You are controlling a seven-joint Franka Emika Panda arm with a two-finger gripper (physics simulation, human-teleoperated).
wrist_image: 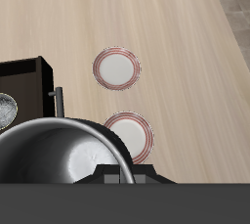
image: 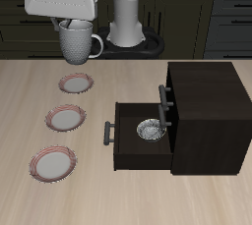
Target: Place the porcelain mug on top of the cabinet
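Note:
The porcelain mug is grey-white and speckled, with its loop handle turned toward the cabinet. My gripper is shut on its rim and holds it high above the table, over the farthest plate. The wrist view looks straight into the mug, with a finger at its rim. The dark cabinet stands well to the side of the mug, its drawer pulled open toward the plates. The cabinet's top is bare.
A small patterned bowl lies in the open drawer; it also shows in the wrist view. Three pink-rimmed plates lie in a row beside the drawer. The drawer's bar handle sticks out toward them.

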